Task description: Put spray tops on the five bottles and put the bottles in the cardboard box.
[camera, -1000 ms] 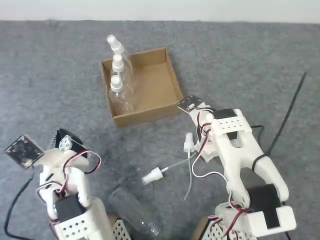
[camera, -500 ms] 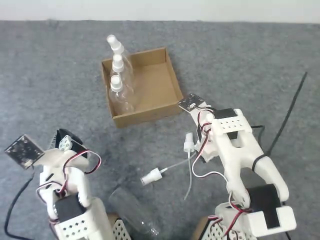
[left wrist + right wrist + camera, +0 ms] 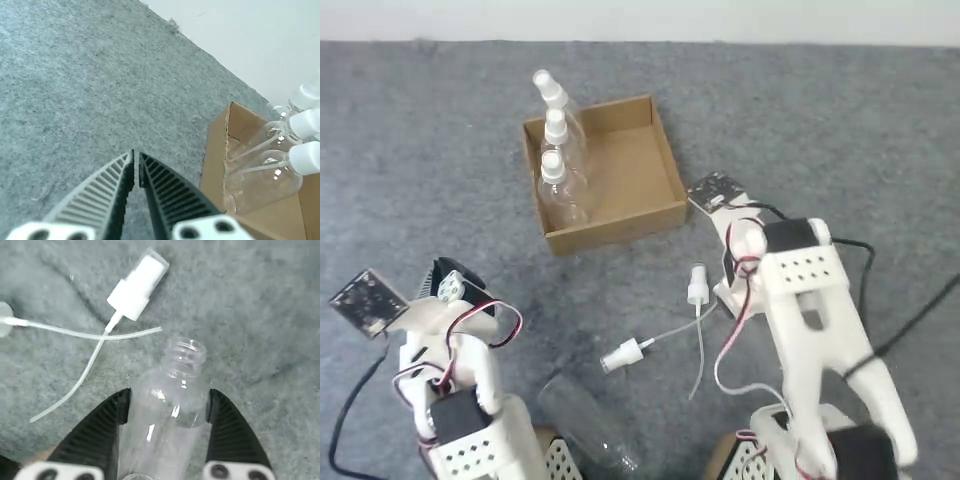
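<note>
Grey carpet point(image 3: 440, 150) as work surface, white wall point(image 3: 640, 18) along the far edge. Cardboard box point(image 3: 612, 232) mid-table, three capped bottles point(image 3: 560, 175) standing along one of its side walls. Two loose spray tops lie on the carpet near the box, one point(image 3: 697, 285) just beside the right arm point(image 3: 800, 290), the other point(image 3: 621, 354) closer to the bases, their dip tubes crossing. A clear bottle on its side point(image 3: 582, 420) lies between the arm bases. The right arm is stretched forward, wrist near the box corner. The right gripper point(image 3: 168, 395) pinches an uncapped bottle point(image 3: 185, 352) by its shoulder. The left arm point(image 3: 450, 370) is folded back. The left gripper point(image 3: 136, 157) is pressed together, empty, above bare carpet.
</note>
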